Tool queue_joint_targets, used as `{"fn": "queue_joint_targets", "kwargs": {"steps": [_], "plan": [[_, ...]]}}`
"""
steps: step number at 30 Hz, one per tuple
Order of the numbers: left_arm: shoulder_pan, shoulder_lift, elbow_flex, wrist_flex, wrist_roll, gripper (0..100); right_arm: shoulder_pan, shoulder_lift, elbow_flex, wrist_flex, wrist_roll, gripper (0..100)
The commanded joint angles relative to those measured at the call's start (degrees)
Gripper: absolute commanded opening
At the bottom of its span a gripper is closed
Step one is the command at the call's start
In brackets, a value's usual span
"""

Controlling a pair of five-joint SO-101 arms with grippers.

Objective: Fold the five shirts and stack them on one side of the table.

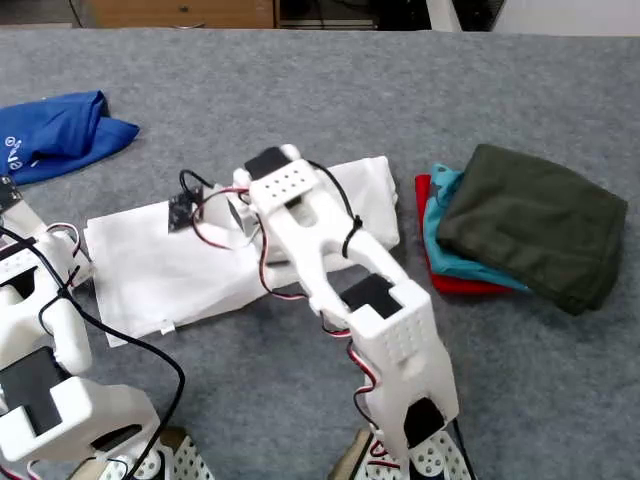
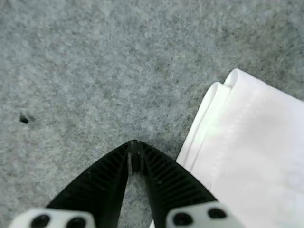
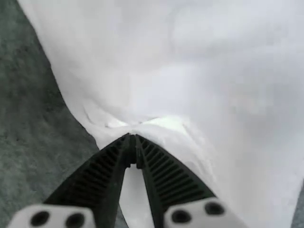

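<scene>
worktop [image 1: 300, 90]: grey felt-like surface.

white shirt [image 1: 170, 270]: partly folded, spread across the middle of the worktop, a doubled edge towards the left arm.

right end effector [image 3: 132, 137]: over the white shirt, jaws closed with the tips pinching a small pucker of its cloth.

left end effector [image 2: 134, 145]: above bare worktop just beside the white shirt's folded edge [image 2: 209, 118], jaws closed tip to tip, holding nothing.

blue shirt [image 1: 60, 135]: bunched, unfolded, at the far left, well apart from the white shirt.

stack at the right side: red shirt [image 1: 460, 287] at the bottom, teal shirt [image 1: 442, 192] on it, green shirt [image 1: 535, 225] on top, all folded, near the white shirt's right end but apart from it.
</scene>
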Motion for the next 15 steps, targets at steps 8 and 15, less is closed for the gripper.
{"fn": "queue_joint_targets", "kwargs": {"steps": [8,15], "plan": [[-0.4,-0.6,-2.1,0.1,-0.3,2,-0.5,2.5,-12.0,5.1,-1.0,0.5],[-0.4,-0.6,-2.1,0.1,-0.3,2,1.5,14.5,-13.8,-1.1,-4.2,0.5]]}}
